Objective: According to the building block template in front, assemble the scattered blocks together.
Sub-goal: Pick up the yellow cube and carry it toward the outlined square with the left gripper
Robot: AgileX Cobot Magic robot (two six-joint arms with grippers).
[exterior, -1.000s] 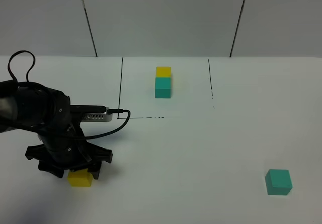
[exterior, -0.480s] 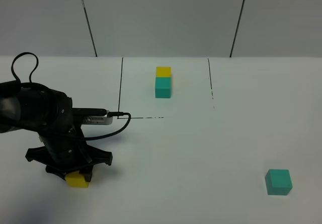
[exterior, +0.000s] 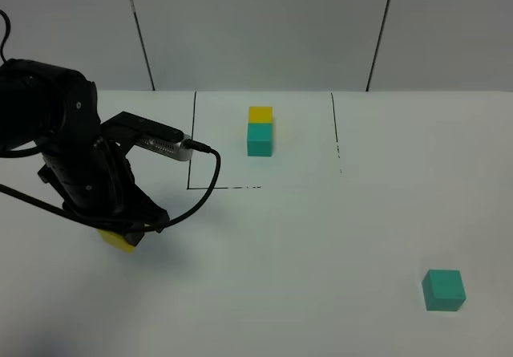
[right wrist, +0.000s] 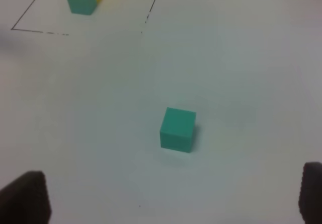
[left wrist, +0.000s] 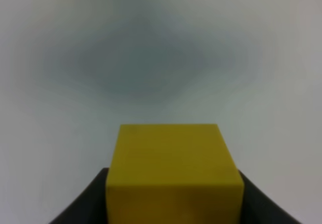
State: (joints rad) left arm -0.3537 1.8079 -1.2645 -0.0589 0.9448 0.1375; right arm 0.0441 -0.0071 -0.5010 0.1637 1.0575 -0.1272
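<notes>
We see a robotics lab test bench: a matte white tabletop (exterior: 321, 237) marked with thin black ruled lines (exterior: 192, 140) into a square zone, plain grey wall panels (exterior: 256, 28) behind it, and a black cabled robot arm (exterior: 68, 152).

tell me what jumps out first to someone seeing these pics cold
The bulky black left gripper at the left of the white table grabs the eye, shut on the yellow cube. Next come the joined yellow-and-teal template inside the black outline at the far middle, and the lone teal cube sitting at the near right.
</notes>
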